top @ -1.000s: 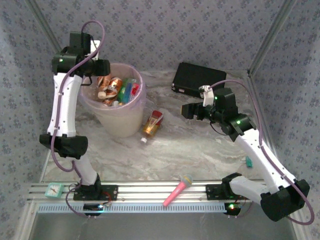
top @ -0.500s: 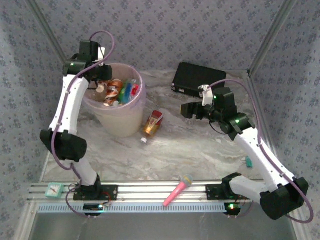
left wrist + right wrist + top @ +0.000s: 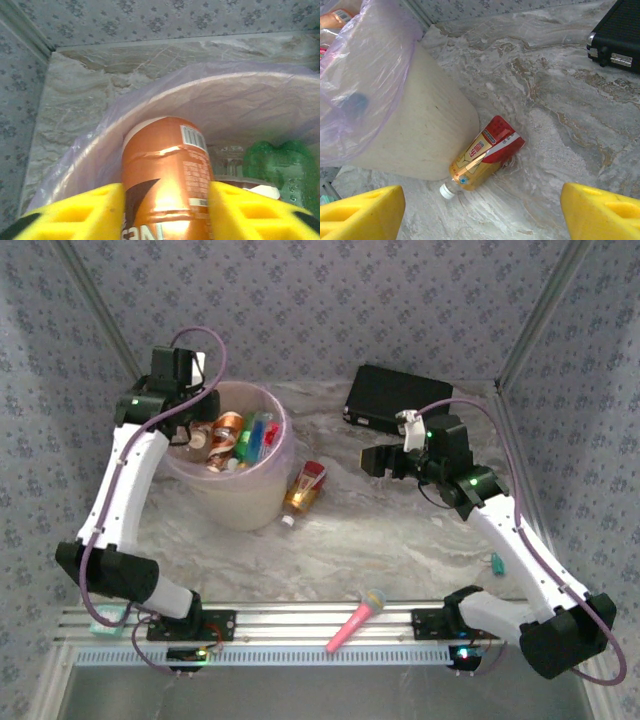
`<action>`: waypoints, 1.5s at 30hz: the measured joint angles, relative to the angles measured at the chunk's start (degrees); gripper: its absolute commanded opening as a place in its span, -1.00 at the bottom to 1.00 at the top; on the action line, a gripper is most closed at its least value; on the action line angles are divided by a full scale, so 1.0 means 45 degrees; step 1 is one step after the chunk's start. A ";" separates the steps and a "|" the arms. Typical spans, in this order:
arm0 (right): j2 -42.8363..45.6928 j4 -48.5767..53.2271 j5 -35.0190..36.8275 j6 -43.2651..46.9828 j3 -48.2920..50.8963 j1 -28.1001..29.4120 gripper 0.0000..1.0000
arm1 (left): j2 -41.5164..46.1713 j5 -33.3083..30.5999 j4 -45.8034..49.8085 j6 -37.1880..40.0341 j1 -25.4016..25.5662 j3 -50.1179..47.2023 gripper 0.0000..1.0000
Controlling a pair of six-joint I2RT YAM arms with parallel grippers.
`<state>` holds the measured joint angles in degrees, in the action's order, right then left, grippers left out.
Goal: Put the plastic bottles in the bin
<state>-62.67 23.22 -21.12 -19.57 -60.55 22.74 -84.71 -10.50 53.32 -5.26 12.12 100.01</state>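
The marble desk [image 3: 400, 540] carries everything. The biggest thing on it is the bin [image 3: 235, 495], standing at the far left with a thin purplish liner [image 3: 365, 75] folded over its rim. Next in size is the black case [image 3: 395, 395], lying flat at the far side, well apart from the bin and to its right.

My left tool [image 3: 192, 420] hangs over the bin's left rim. In the left wrist view my left tool [image 3: 165, 212] is open above an orange-brown bottle [image 3: 165, 165], one yellow finger [image 3: 75, 212] to each side of it. The bottle's end points at the bin's inner wall [image 3: 200, 95]. A green bottle [image 3: 280, 170] lies below it, to the right, inside the bin. From above I see a heap of bottles [image 3: 240, 435] in the bin, orange-brown, red and green among them.

My right tool [image 3: 378, 462] hovers over the middle of the desk with its jaws spread wide and nothing between them. In the right wrist view my right tool [image 3: 482, 215] looks down on a red-labelled bottle [image 3: 487, 152]. It lies on its side on the desk, touching the foot of the bin's outer wall [image 3: 420, 130], white cap toward me.

A pink toy microphone [image 3: 357, 618] lies at the near edge, between my two arm bases.
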 measured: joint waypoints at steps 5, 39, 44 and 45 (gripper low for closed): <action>0.0000 0.0019 0.0170 -0.0131 0.0000 0.0107 0.67 | 0.0015 -0.0238 0.0136 0.0063 0.0000 0.0039 0.18; -0.7572 -0.3609 0.4493 -0.5435 0.0155 0.4721 0.78 | 0.0559 0.2370 -0.0267 -0.1375 -0.1015 0.1025 0.25; -0.8806 -0.4022 0.4362 -0.5770 -0.0743 0.4915 0.78 | 0.0631 0.1846 -0.0180 -0.1015 -0.0816 0.1273 0.06; -0.8995 -0.4080 0.4371 -0.5819 -0.0869 0.4935 0.78 | 0.0661 0.1744 -0.0175 -0.0918 -0.0777 0.1122 0.01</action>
<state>-103.15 4.86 -1.45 -45.76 -64.47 44.95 -81.73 -2.66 52.53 -9.39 8.62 105.06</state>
